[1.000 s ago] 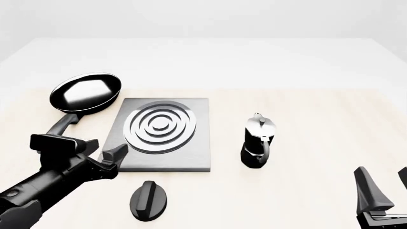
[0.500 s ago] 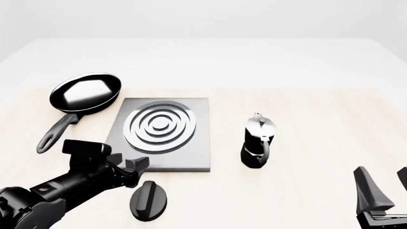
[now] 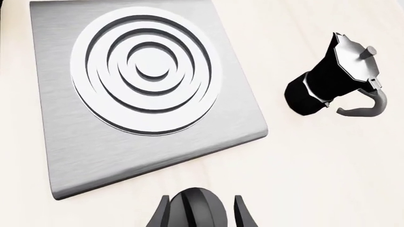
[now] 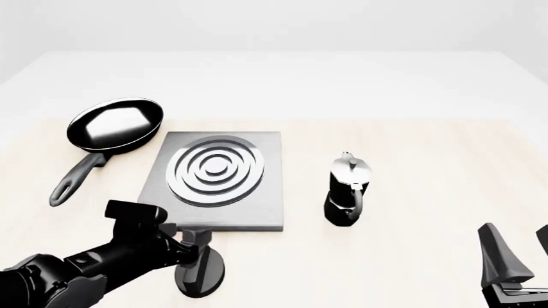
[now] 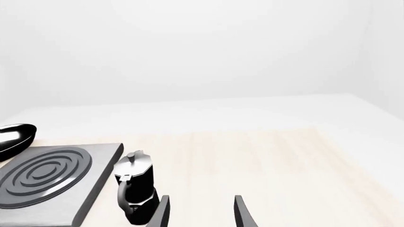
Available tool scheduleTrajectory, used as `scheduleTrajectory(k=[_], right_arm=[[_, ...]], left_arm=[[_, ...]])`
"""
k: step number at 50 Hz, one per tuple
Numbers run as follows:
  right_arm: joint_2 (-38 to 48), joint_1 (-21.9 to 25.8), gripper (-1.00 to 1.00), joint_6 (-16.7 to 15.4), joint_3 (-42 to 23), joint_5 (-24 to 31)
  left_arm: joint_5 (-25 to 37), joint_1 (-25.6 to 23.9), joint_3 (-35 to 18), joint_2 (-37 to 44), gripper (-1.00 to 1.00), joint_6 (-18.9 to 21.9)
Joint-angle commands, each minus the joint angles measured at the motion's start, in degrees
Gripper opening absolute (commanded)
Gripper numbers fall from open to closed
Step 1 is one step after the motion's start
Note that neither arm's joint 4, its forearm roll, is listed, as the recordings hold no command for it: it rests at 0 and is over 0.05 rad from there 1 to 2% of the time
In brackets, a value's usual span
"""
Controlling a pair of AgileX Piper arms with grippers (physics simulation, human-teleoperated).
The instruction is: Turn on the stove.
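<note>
Approach done, turn not yet made. Left gripper (image 3: 199, 215) spread open, straddling knob (image 4: 202, 273) just in front of stove (image 4: 256, 215). Still to do: close, twist. Right gripper (image 5: 200, 210) open, idle, well apart near moka pot (image 4: 347, 190).

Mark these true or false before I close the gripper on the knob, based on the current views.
1. The left gripper has its fingers either side of the knob. True.
2. The moka pot sits on the stove. False: it stands on the table to the right of the stove, apart from it.
3. The right gripper holds the moka pot. False: it is open with nothing in it, hanging by the table's near right corner.
4. The frying pan lies beyond the stove's far left corner, off the burner rings. True.
5. The burner rings have nothing on them. True.
</note>
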Motion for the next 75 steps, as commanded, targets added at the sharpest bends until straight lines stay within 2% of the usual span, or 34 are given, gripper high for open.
scheduleTrajectory(k=[1,13,28,49,59,75], right_arm=[[-0.10,-0.07,1.00,0.38,0.01,-0.01],[-0.14,-0.13,1.00,0.75,-0.03,-0.04],[-0.11,-0.14,1.00,0.84,-0.01,-0.10],[-0.01,-0.13,1.00,0.92,0.00,-0.04],[0.21,0.00,1.00,1.14,0.02,-0.07],[0.14,0.08,1.00,1.14,0.01,0.08]], left_arm=[[-1.69,-1.08,0.87,2.85,1.00,-1.42],[-5.48,-1.53,2.09,7.92,1.00,-2.56],[-7.73,-1.36,2.94,9.95,1.00,-1.91],[-12.05,-2.58,4.32,14.63,1.00,-3.19],[-9.34,0.85,3.98,10.41,1.00,0.28],[-8.15,6.11,4.12,7.75,1.00,2.63]])
